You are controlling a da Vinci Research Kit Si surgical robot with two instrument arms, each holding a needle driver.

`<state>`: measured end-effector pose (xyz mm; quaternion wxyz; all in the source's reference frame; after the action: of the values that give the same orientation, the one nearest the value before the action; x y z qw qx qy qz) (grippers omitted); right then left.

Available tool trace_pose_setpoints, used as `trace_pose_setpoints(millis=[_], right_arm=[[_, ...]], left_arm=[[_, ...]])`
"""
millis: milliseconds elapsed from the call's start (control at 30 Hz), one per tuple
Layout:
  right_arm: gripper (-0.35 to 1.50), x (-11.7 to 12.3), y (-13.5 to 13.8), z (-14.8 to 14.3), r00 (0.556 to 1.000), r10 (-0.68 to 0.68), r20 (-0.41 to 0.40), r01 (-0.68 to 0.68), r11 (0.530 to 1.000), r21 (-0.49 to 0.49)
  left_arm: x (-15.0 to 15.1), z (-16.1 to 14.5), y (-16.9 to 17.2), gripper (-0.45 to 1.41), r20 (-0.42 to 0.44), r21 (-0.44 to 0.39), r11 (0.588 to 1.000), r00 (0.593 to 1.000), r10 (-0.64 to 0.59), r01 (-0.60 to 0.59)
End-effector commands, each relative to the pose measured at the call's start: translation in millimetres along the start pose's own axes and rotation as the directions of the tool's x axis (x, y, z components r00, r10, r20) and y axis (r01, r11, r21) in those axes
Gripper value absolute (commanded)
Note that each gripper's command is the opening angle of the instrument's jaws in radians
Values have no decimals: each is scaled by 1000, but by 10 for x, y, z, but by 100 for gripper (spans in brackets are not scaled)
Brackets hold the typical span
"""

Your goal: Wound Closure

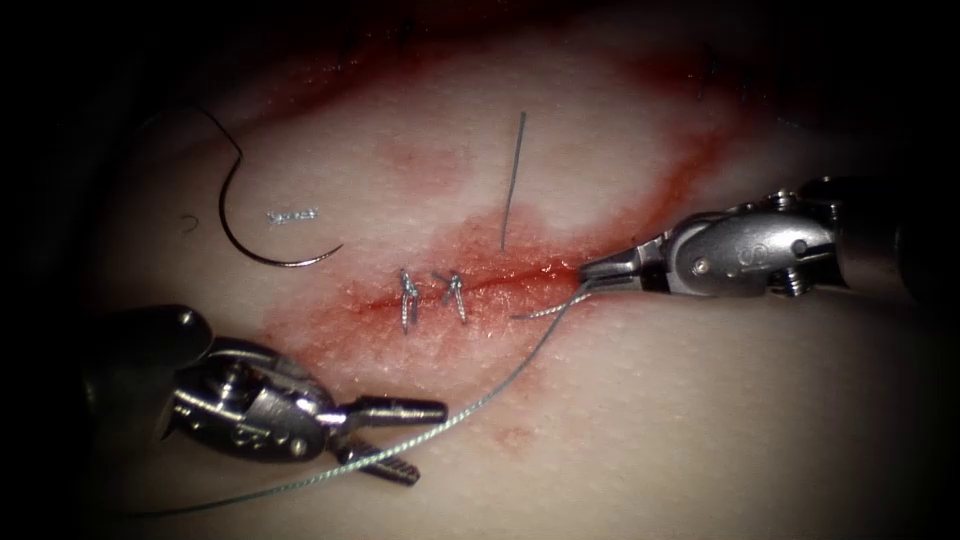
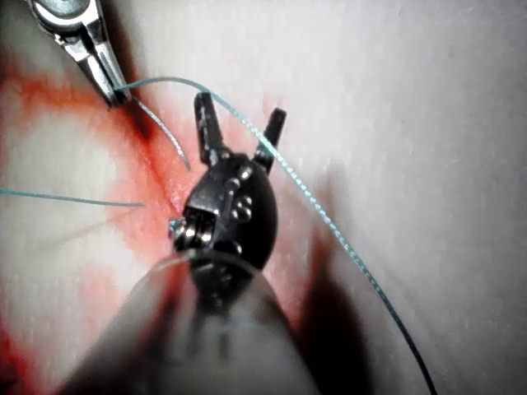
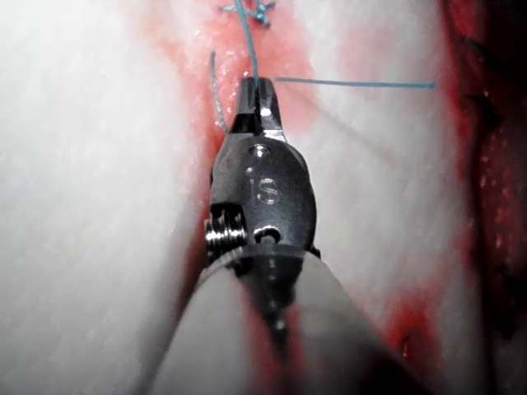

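The curved needle (image 1: 262, 240) lies free on the tissue (image 1: 700, 400), up and left of the cut (image 1: 520, 274), held by neither tool and not in the tissue. My right tool (image 1: 592, 270) sits at the cut's right end, jaws shut on the thread (image 1: 500, 375); its tip (image 3: 254, 89) pinches the strand, and it is also seen as the right tool (image 2: 115, 92). From there the thread runs down and left between the open jaws of my left tool (image 1: 425, 440), which holds nothing. The left tool (image 2: 240, 109) has the thread (image 2: 329, 222) crossing its spread jaws.
Two tied stitches (image 1: 407, 298) (image 1: 456, 294) cross the cut's left part. A straight thread end (image 1: 512, 180) rises from the cut, and a short tail (image 1: 540, 312) lies below the right tool. Red fluid (image 1: 330, 310) stains the tissue around the cut. A small thread scrap (image 1: 290, 215) lies inside the needle's curve.
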<state>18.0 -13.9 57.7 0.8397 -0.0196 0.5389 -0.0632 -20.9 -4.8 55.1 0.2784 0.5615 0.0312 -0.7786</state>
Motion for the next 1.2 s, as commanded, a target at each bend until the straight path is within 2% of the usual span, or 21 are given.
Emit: trace_pose_setpoints(millis=[33, 433, 633, 767, 1200], right_arm=[[-35, -5, 1, 10, 1000, -1, 0, 1, 1000, -1], [-35, -20, 19, 11, 1000, 6, 15, -6, 1000, -16], [-35, -28, 20, 14, 1000, 0, 20, 0, 1000, -22], [-35, -30, 21, 15, 1000, 6, 21, -5, 1000, -23], [-35, -28, 22, 19, 999, 20, 28, -19, 999, -27]], left_arm=[[-2, 8, 3, 51, -2, -1, 1000, 1000, 1, -1], [7, -3, 13, 32, -17, -40, 999, 1000, 26, -27], [9, -4, 14, 29, -18, -41, 999, 999, 32, -33], [13, -3, 15, 22, -38, -48, 997, 998, 51, -53], [18, 1, 16, 17, -71, -57, 994, 993, 93, -97]])
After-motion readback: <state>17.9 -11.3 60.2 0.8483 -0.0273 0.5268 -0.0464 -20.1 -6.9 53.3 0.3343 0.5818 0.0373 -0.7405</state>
